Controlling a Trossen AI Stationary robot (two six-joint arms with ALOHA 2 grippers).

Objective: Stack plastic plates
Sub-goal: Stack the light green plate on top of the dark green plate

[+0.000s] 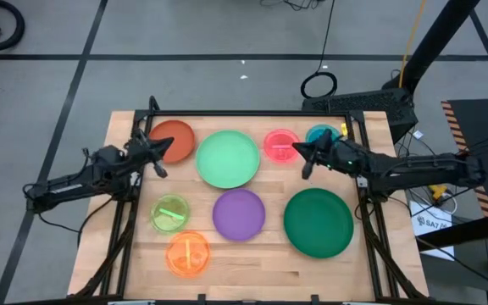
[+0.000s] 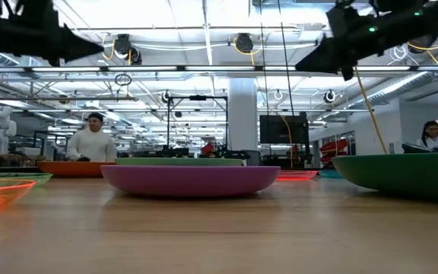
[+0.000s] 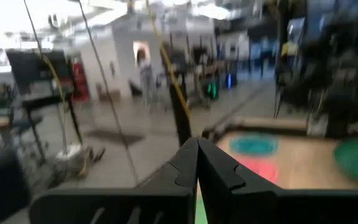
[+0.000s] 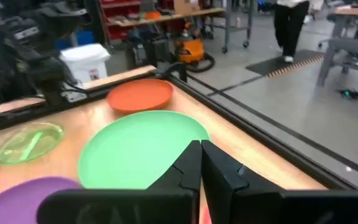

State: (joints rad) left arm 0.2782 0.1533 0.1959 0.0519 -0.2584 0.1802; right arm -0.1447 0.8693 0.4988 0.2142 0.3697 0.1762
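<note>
- Eight plates are lying singly on the tabletop (image 1: 312,271), none stacked yet: the orange-red plate (image 1: 174,140), the mint green plate (image 1: 228,158), the small pink plate (image 1: 280,145) and the small blue plate (image 1: 320,135) are sitting along the far edge.
- Nearer the front, the small lime plate (image 1: 169,213), the purple plate (image 1: 239,213) and the dark green plate (image 1: 318,222) are forming a second row, with the small orange plate (image 1: 187,253) nearest the front edge.
- The left end effector (image 1: 161,152) is hovering over the near rim of the orange-red plate with its fingers pressed together and nothing between them.
- The right end effector (image 1: 303,157) is hanging between the pink plate and the blue plate, beyond the dark green one – its fingers are likewise shut and empty.
- Both are riding high above the plates in the low view, so no contact is being made.
- Risk: with fingers shut, a descent would be pushing a plate rather than gripping its rim, so it would be sliding across the wood.
- Risk: the pink and blue plates are lying close together – with only a narrow strip of wood between them – so reaching for one may be nudging the other.
- Risk: putting a large plate on a small one would be leaving a stack that rocks.
</note>
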